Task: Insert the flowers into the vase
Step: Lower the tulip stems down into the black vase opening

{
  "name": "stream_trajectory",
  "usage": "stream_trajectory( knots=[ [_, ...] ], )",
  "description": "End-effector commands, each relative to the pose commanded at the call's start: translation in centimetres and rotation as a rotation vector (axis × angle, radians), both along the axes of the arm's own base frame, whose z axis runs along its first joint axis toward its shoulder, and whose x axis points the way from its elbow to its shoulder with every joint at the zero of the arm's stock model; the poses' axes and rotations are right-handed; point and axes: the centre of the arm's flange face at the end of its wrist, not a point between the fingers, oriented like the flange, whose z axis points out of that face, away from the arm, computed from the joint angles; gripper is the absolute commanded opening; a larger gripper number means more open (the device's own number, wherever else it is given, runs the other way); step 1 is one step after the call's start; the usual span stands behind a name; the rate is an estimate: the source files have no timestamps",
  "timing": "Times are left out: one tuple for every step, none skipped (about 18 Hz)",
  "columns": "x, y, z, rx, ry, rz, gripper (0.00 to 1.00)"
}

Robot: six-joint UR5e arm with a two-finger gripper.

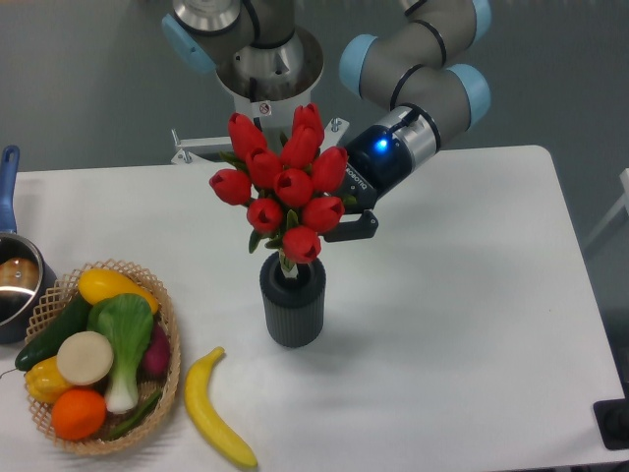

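Observation:
The flowers (283,186), a bunch of red tulip buds with green leaves, stand nearly upright over the vase (292,305), their stems reaching down into its round mouth. The vase is dark grey, ribbed and cylindrical, standing on the white table near the middle. My gripper (344,218) sits just right of the bunch, behind the buds, and appears shut on the flowers' stems; the buds hide most of its fingers, with one dark finger (356,229) showing to the right.
A wicker basket (169,379) of vegetables and fruit sits at the front left. A yellow banana (217,410) lies beside it, front-left of the vase. A steel pot (18,283) with a blue handle is at the left edge. The robot base (265,74) stands behind.

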Motion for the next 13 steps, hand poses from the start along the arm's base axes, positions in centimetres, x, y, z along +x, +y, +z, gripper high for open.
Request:
stream_trajectory(
  knots=[
    [-0.1,-0.1,-0.2,-0.003,-0.002,0.002,0.21],
    [0.0,-0.1,-0.4,-0.006,-0.006,0.002,0.21],
    [0.2,-0.1,-0.6,-0.009,-0.01,0.001,0.21],
    [0.3,-0.1,-1.0,-0.013,-0.016,0.001,0.21],
    [0.2,-0.2,-1.6,-0.02,-0.025,0.003,0.21],
    [0.2,-0.1,-2.0,-0.025,-0.033,0.001,0.21],
    [0.1,0.0,-2.4,-0.027,-0.038,0.001,0.21],
    [0.1,0.0,-2.9,-0.034,-0.047,0.002,0.21],
    [0.1,0.0,-3.2,-0.039,-0.052,0.002,0.21],
    [0.2,-0.1,-3.4,-0.044,-0.055,0.002,0.21],
    [0.2,-0.1,-3.7,-0.049,-0.059,0.002,0.21],
    [0.2,-0.2,-3.8,-0.05,-0.062,0.004,0.21],
    [0.2,-0.2,-4.1,-0.053,-0.069,0.005,0.21]
  ],
)
